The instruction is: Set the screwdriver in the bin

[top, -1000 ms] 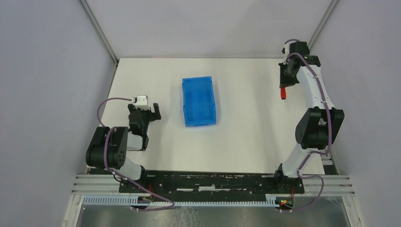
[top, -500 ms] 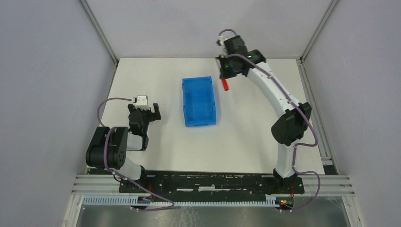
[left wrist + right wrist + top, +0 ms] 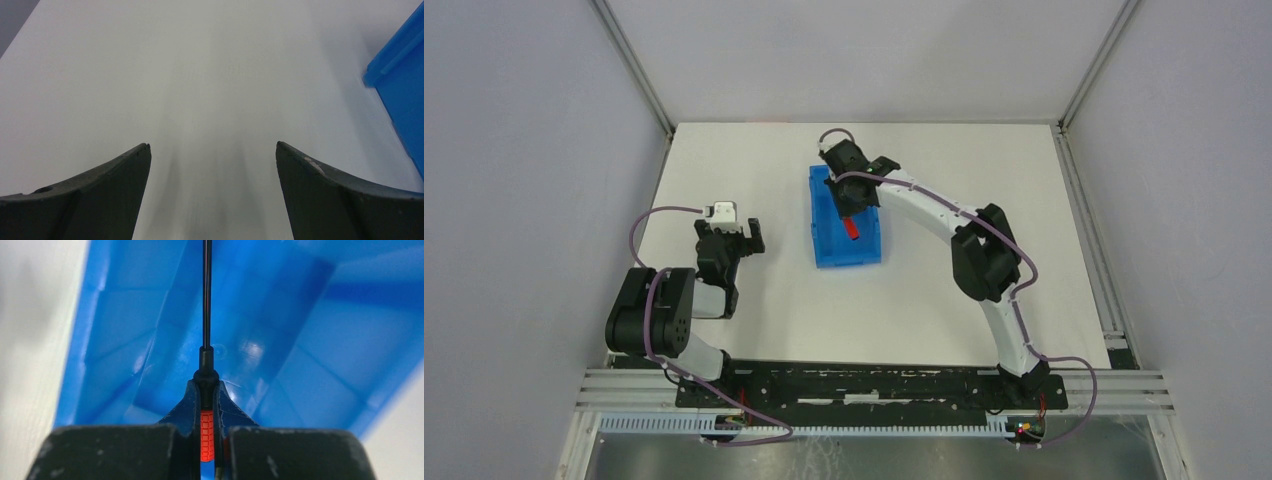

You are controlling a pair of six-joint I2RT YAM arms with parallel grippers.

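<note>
Release is, we judge, the step in hand: the right pincer (image 3: pixel 206 390) pinches the small red-handled, black-shafted screwdriver (image 3: pixel 206 360) over the shallow translucent blue plastic bin (image 3: pixel 300 365), so it needs only to lower and spread; the left pincer (image 3: pixel 212 147) hangs spread above the white desk (image 3: pixel 200 60).

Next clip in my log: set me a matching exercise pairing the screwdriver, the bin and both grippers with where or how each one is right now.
Things:
1. screwdriver
2. bin
3. left gripper
4. right gripper

States:
A. jaws open over the bare table
B. blue, resting on the table
C. jaws shut on the screwdriver
D. held by its handle, shaft over the bin's inside

Pairs: 1-D, 2-B, 3-A, 4-C
</note>
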